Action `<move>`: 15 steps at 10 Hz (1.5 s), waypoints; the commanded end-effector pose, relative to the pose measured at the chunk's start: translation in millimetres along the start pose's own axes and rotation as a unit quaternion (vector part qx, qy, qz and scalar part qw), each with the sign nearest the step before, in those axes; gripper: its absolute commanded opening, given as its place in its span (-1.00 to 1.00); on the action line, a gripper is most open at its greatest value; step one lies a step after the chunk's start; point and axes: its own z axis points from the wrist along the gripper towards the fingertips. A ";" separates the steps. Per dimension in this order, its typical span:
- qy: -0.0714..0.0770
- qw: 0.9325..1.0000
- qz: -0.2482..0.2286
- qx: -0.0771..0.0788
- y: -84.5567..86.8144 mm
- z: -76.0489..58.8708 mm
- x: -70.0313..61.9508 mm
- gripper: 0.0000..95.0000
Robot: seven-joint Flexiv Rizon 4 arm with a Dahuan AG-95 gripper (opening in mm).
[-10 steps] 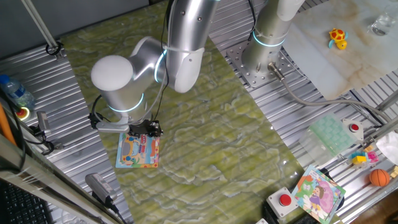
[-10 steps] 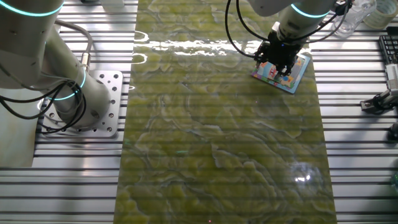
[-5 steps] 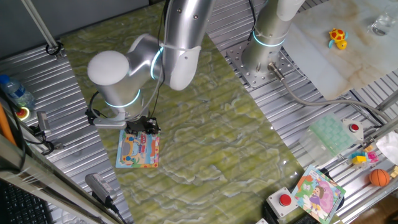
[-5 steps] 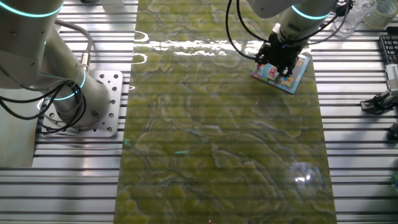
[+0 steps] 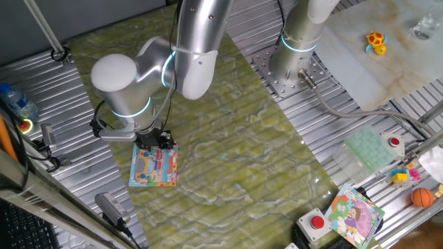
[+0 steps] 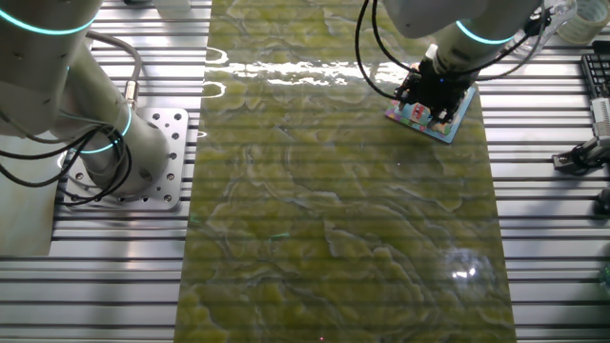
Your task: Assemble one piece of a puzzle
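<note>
The puzzle (image 5: 154,168) lies flat on the green mat near its left edge, a light-blue bordered board with an orange, pink and yellow picture. In the other fixed view the puzzle (image 6: 446,119) sits at the top right, partly covered by the arm's head. My gripper (image 5: 154,141) points down right over the board's far edge, with its dark fingers low at the surface. The gripper (image 6: 435,96) covers the board's upper half there. The piece is hidden; I cannot make it out under or between the fingers, and the jaws' gap does not show.
A second arm's base (image 5: 296,63) stands at the mat's far side, its base (image 6: 124,157) at left in the other view. A purple-and-green board (image 5: 354,214), red buttons (image 5: 317,223) and an orange ball (image 5: 421,197) lie at the lower right. A bottle (image 5: 19,104) lies far left.
The arm has shifted the gripper along the puzzle's far edge, leftward in one fixed view and rightward in the other. The board has not moved.
</note>
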 end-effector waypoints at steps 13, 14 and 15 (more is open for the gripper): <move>0.007 1.000 0.018 -0.009 29.1 8.9 -13.7 0.60; 0.008 1.000 0.016 -0.007 29.9 10.1 -12.2 0.60; 0.008 1.000 0.019 -0.005 30.0 10.2 -12.1 0.60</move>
